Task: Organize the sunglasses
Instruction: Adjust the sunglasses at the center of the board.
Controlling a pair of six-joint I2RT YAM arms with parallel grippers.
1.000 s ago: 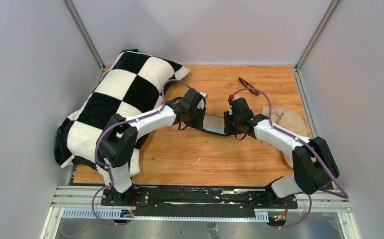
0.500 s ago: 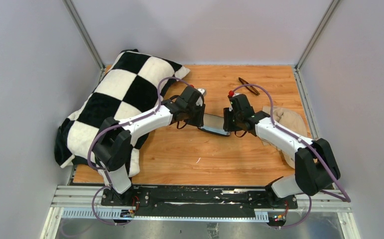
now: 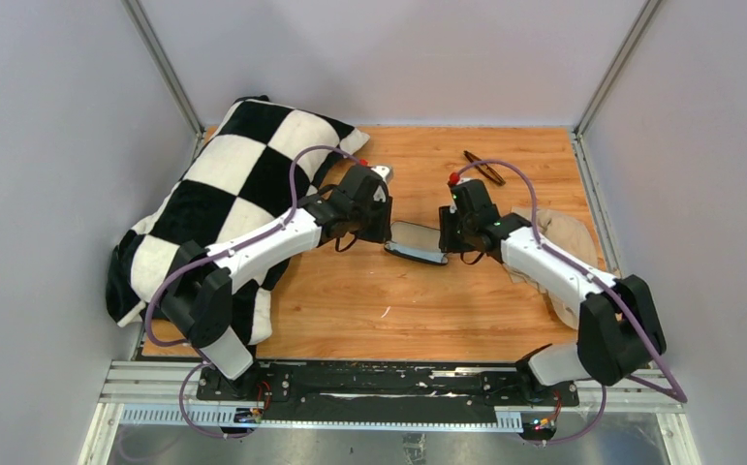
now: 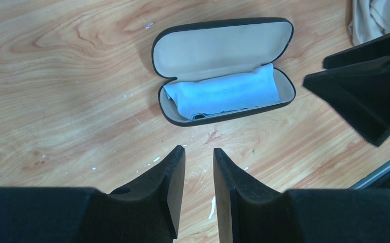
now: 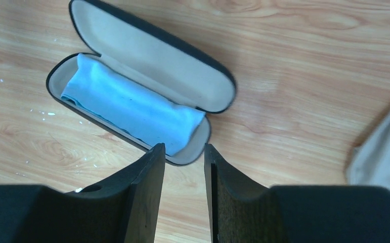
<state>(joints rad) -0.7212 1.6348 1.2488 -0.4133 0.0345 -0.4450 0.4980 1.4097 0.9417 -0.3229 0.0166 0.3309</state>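
Wooden tabletop (image 3: 350,310), pale walls on three sides. Sunglasses (image 3: 483,168): folded, flat on the wood beyond the open case (image 3: 416,242) and to its right, well apart from it, long axis slanting far-left to near-right. Nearer the right gripper (image 3: 444,231) than the left gripper (image 3: 386,225). Both arms stretched inward, hovering at opposite ends of the case, fingers aimed down, jaws a narrow slit apart, gripping nothing. Blue cloth (image 4: 218,96) inside the case. Probably a right-arm reach past the case.

White-and-black arms (image 3: 263,242), purple cables (image 3: 294,179), red knobs (image 3: 453,179)
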